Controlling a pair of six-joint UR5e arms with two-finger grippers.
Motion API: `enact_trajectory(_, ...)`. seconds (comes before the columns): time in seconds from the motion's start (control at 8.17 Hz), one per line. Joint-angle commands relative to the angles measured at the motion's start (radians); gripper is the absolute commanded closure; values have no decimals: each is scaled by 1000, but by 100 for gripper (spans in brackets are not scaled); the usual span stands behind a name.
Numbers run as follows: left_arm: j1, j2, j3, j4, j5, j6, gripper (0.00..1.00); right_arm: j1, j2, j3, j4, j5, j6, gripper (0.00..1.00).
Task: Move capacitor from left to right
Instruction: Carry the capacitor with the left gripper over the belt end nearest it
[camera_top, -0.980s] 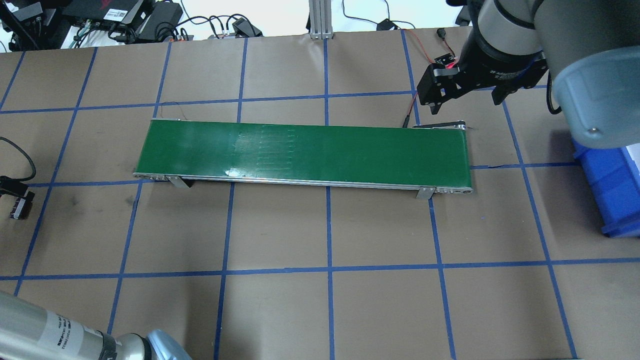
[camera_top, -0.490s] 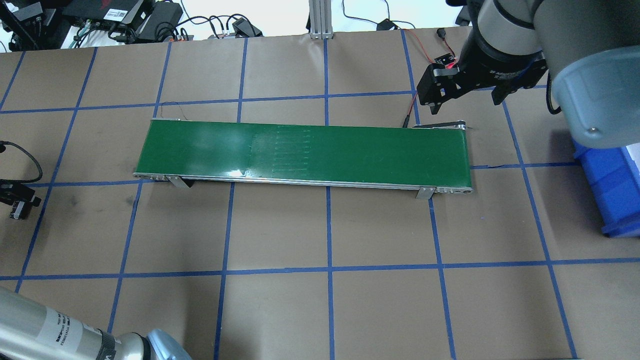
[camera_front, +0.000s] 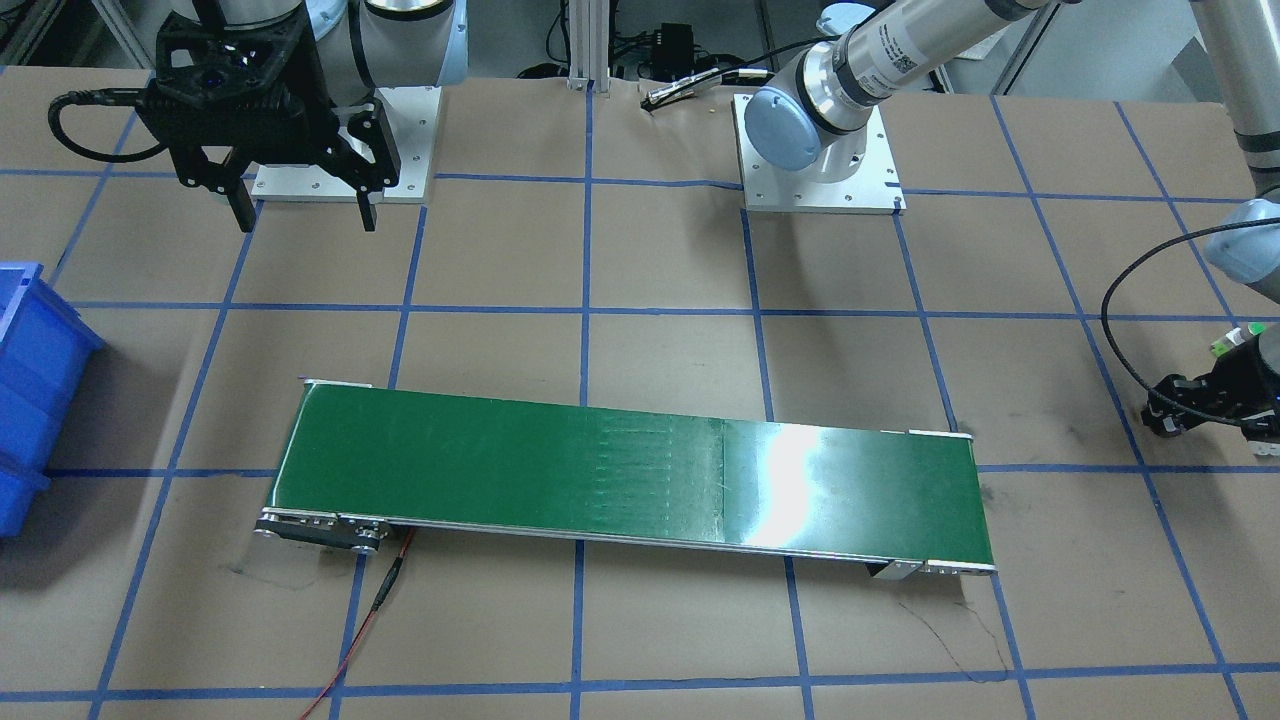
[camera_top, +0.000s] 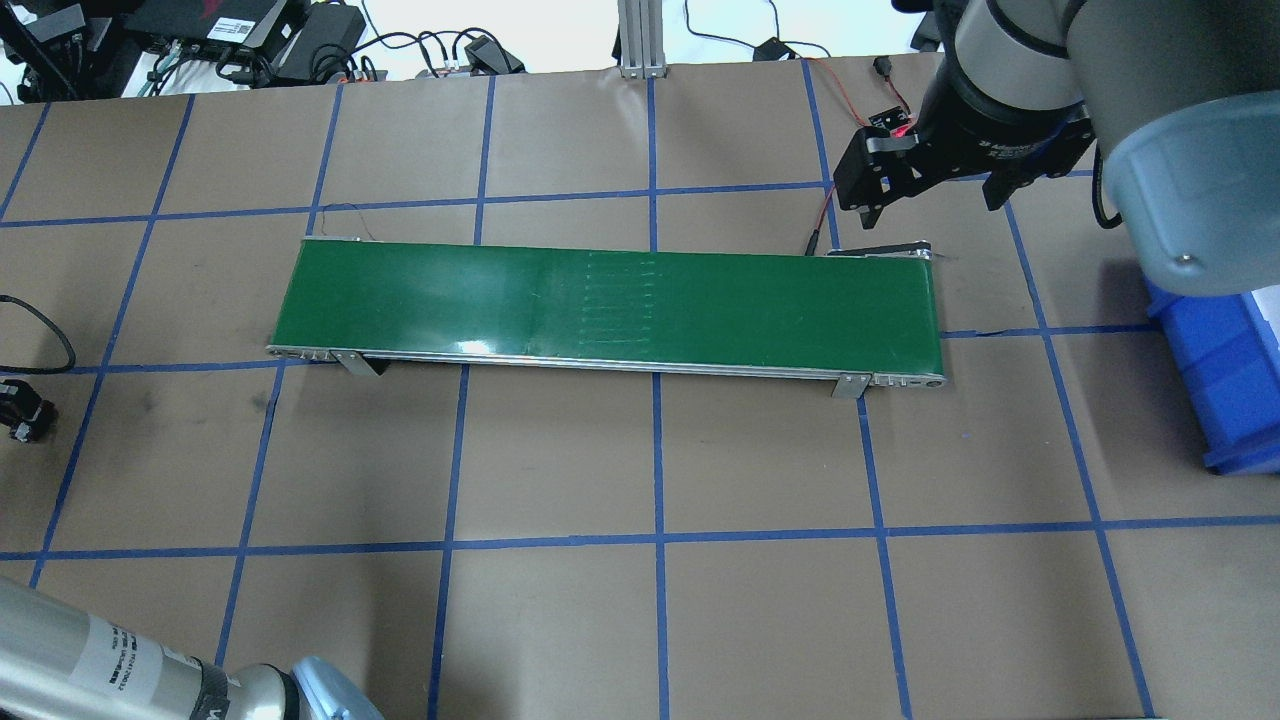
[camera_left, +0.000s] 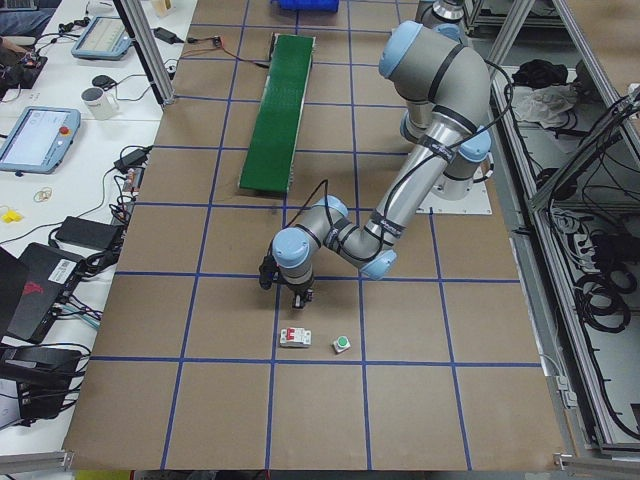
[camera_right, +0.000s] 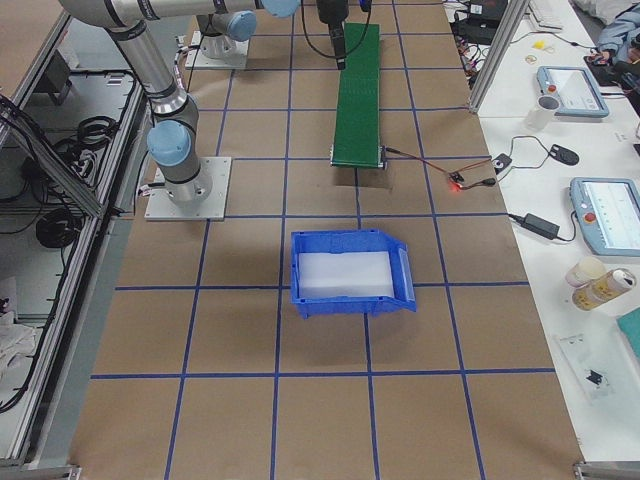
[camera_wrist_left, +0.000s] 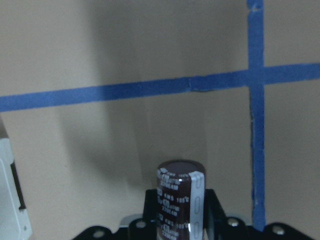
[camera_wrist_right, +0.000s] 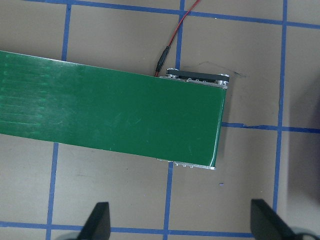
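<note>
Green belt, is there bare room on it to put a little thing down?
Yes. The green belt is bare from end to end. The brown squares on the robot's side are bare too. It is crowded by the left pincer, where a white block and a green-capped part lie.

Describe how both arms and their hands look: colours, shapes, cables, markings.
Both arms, the left arm and right arm, are silver-grey tubes with pale blue rounded joint caps. The left arm carries a white printed label. The left hand and right hand are black with two fingers. A black cable loops to the right hand; white lettering rings its wrist.
</note>
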Motion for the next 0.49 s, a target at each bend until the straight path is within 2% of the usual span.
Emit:
enact_trajectory(0.0,1,33,0,-19,13,4,100,0,1,0,-2,1,-2,0)
enact_trajectory(0.24,-32,167,7,-98,1,4,100,0,1,0,-2,1,0,0)
enact_trajectory(0.37,-102,257,9,-121,-25,3,100,0,1,0,-2,-1,-2,0)
